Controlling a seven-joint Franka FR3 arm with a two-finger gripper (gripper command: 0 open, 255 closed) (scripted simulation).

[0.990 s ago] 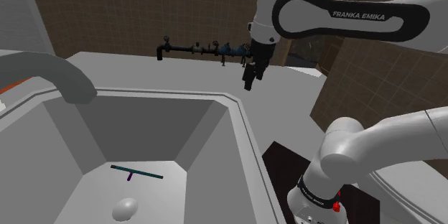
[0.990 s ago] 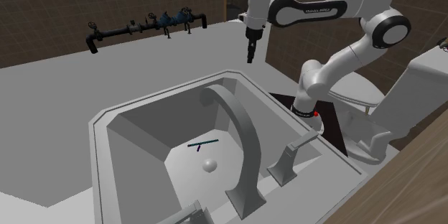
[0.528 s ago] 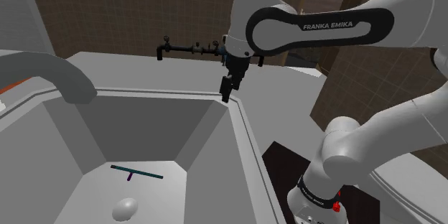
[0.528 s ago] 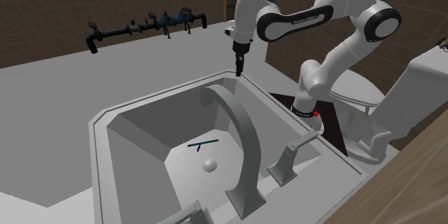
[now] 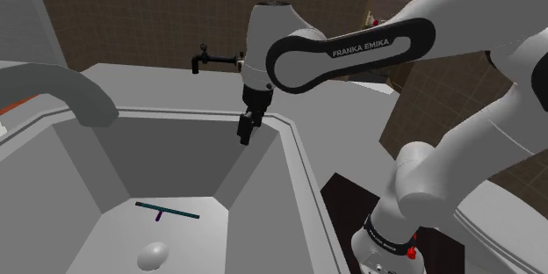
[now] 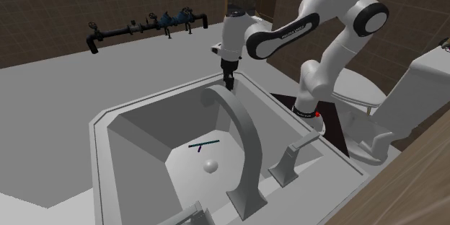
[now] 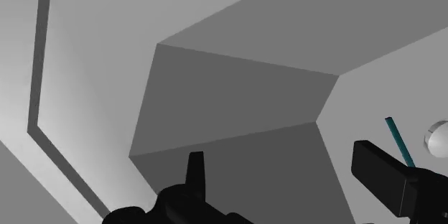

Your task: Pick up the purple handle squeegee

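Note:
The squeegee (image 5: 167,212) has a thin teal blade and a short purple handle; it lies flat on the floor of the grey sink (image 5: 290,140). It lies the same way in the second exterior view (image 6: 204,145), and its teal blade (image 7: 399,140) shows beyond one finger in the wrist view. My black gripper (image 5: 247,130) hangs just inside the sink's far corner, well above the squeegee and off toward the shoulder view's right (image 6: 230,83). Its fingers stand apart with nothing between them (image 7: 287,179).
A white rounded object (image 5: 155,253) rests on the sink floor close to the squeegee (image 6: 210,165). A big grey faucet (image 6: 241,126) arches over the basin (image 5: 61,88). A dark pipe with valves (image 6: 144,25) runs along the back wall. Sloped sink walls surround the floor.
The arm has swung toward the shoulder view's left and lowered, carrying the gripper from above the counter to the sink's far corner. The squeegee has not moved.

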